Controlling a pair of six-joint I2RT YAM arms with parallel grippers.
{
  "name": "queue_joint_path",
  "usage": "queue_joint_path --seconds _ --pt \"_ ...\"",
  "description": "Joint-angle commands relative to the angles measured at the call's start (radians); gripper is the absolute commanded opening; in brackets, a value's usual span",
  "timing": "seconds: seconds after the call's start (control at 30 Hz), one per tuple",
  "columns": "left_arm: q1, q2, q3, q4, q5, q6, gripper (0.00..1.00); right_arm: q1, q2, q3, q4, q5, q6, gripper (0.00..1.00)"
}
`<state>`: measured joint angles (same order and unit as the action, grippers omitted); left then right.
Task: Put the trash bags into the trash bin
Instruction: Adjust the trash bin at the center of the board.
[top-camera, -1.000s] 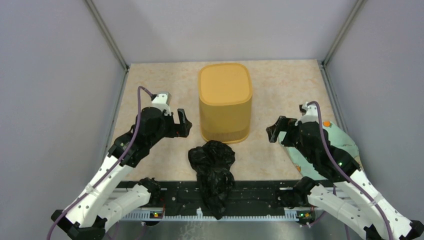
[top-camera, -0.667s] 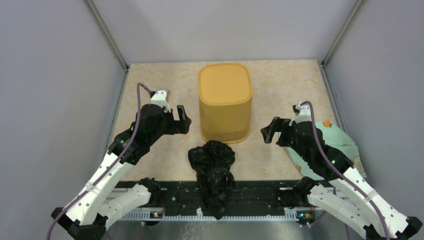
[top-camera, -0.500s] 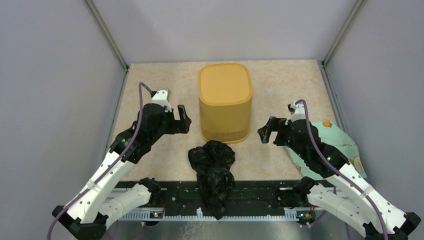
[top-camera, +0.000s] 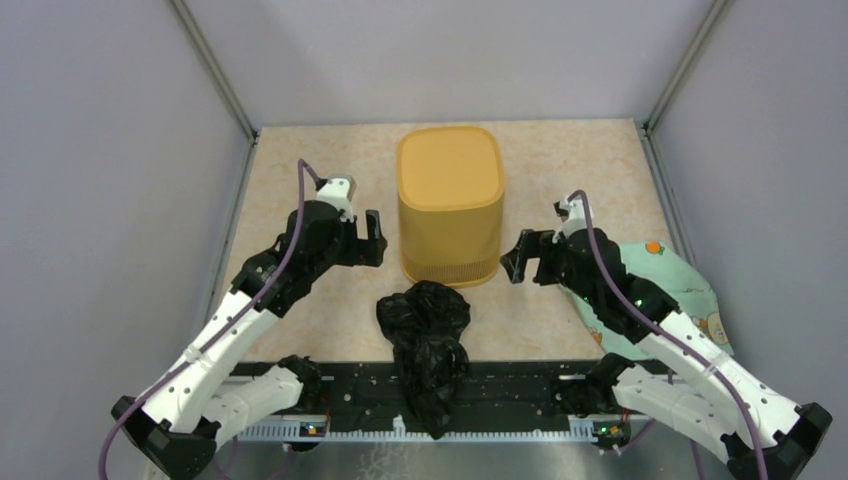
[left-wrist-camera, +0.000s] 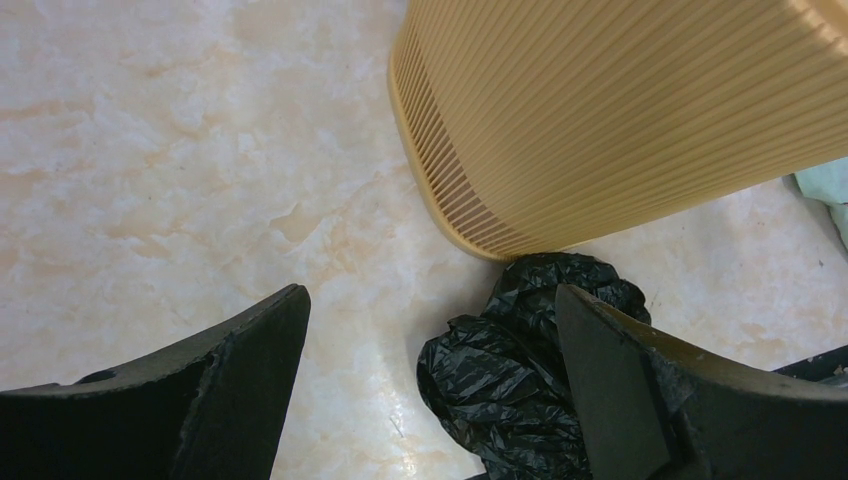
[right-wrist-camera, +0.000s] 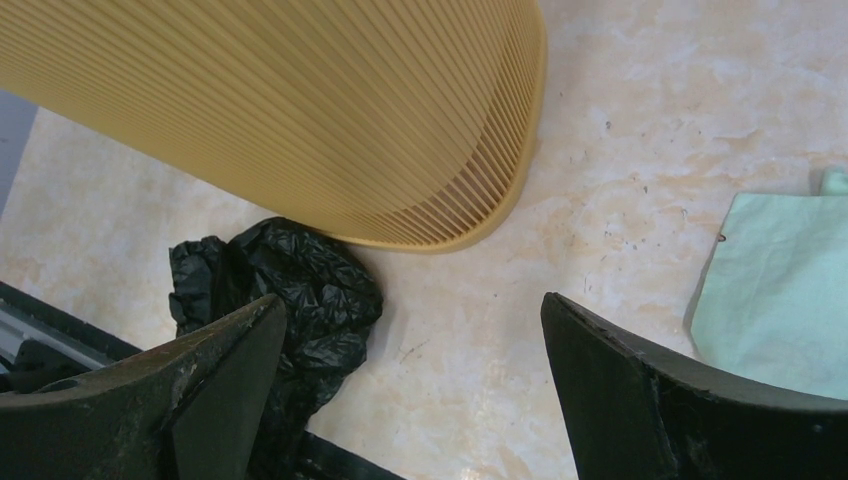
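1. Sprawling at the near edge, the trash bags (top-camera: 425, 340) lie in one crumpled black heap. The near end droops over the black mounting rail (top-camera: 340, 398) between the two arm bases.
2. Bag surface: thin, glossy, heavily crinkled, bunched into folds. No opening can be made out.
3. The heap's far end reaches the foot of the trash bin (top-camera: 450, 205). I cannot tell whether they touch or sit just apart.
4. The left gripper (top-camera: 372, 240) hovers left of the bin with fingers spread wide and nothing between them. The bags lie nearer than it and to its right, well apart from the fingertips.
5. The right gripper (top-camera: 518, 258) hovers right of the bin, also spread wide and empty. The bags lie nearer and to its left, untouched.
6. The bin is mustard-yellow, rounded-square, and stands on the marbled table (top-camera: 300, 160) midway between the two grippers. Its band of fine vertical slots sits down at the table end, and its upper face looks closed.
7. A pale green patterned cloth (top-camera: 680, 285) lies on the right, partly under the right arm.
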<state>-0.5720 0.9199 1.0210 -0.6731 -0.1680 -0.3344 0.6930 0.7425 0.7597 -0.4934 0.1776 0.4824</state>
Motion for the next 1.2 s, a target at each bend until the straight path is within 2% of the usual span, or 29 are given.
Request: queue_joint_path --seconds 0.0,0.5,0.83,1.07,1.17 --pt "0.004 -0.011 -0.001 0.071 0.013 0.026 0.98 0.011 0.008 0.017 0.091 -0.010 -0.025 0.99" --pt "0.069 0.124 -0.026 0.210 0.148 0.009 0.99 0.009 0.129 0.165 0.167 -0.097 -0.125 0.99" --pt "0.083 0.177 0.000 0.253 0.223 0.006 0.98 0.009 0.196 0.468 -0.029 0.035 -0.124 0.99" --pt "0.092 0.172 0.003 0.239 0.238 0.000 0.99 0.008 0.414 0.692 -0.142 0.122 -0.110 0.99" --pt "0.100 0.168 -0.001 0.223 0.238 -0.003 0.99 -0.042 0.482 0.714 -0.124 0.070 -0.091 0.96"
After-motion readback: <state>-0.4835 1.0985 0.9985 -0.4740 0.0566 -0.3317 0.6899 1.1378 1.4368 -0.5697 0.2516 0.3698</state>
